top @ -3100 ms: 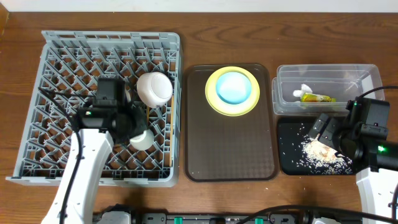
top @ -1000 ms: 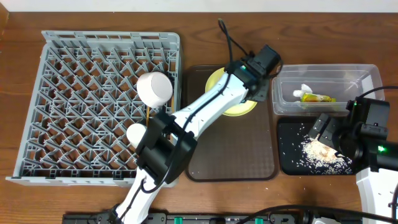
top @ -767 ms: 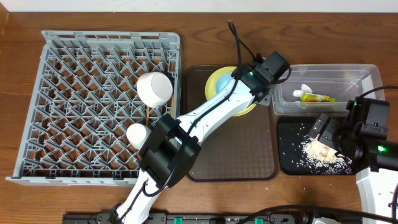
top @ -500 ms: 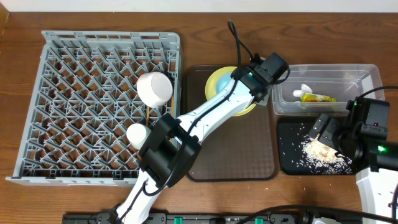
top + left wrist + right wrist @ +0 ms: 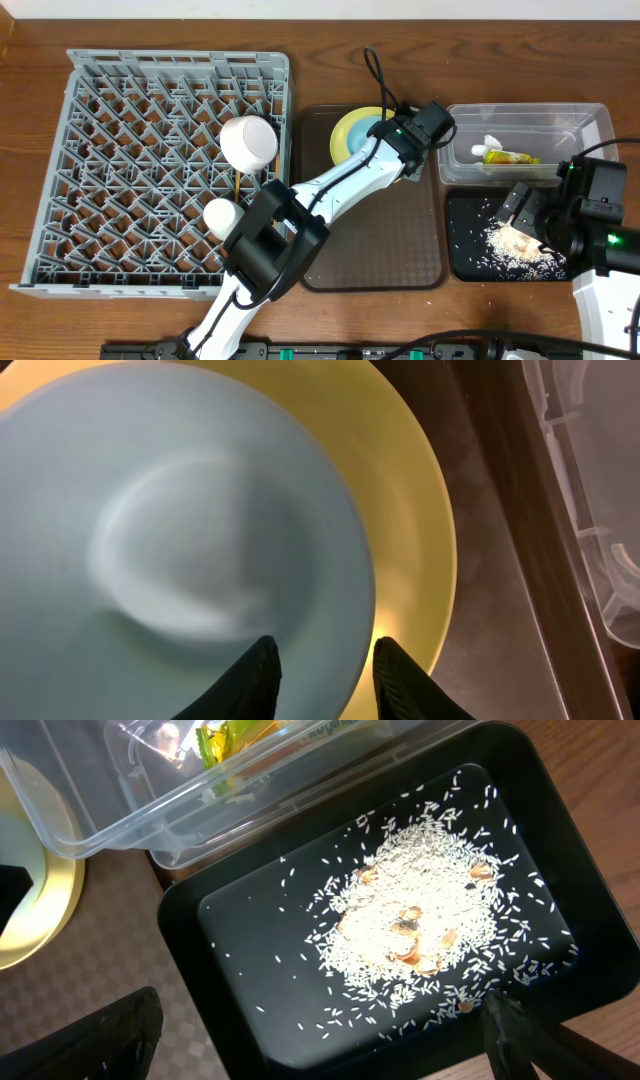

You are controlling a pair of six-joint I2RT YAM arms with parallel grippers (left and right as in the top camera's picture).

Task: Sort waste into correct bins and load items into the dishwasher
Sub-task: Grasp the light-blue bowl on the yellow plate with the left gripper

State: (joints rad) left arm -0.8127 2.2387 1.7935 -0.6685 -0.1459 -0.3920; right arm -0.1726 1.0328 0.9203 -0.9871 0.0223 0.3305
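Well, I see the big grey dish rack [image 5: 160, 170] on the left with the white bowl [image 5: 249, 141] and the small white cup [image 5: 222, 216] in it. Next to it is the brown tray [image 5: 370, 240], and the light blue bowl [image 5: 180, 550] sits on the yellow plate [image 5: 415, 550] there. My left claw [image 5: 325, 652] is open just a little, with the bowl's edge between its fingers and a gap on one side. My right claw [image 5: 320, 1008] is wide open above the black tray [image 5: 250, 980] with the rice crumbs [image 5: 420, 925], and the wrapper [image 5: 505, 157] lies in the clear tub [image 5: 520, 115].
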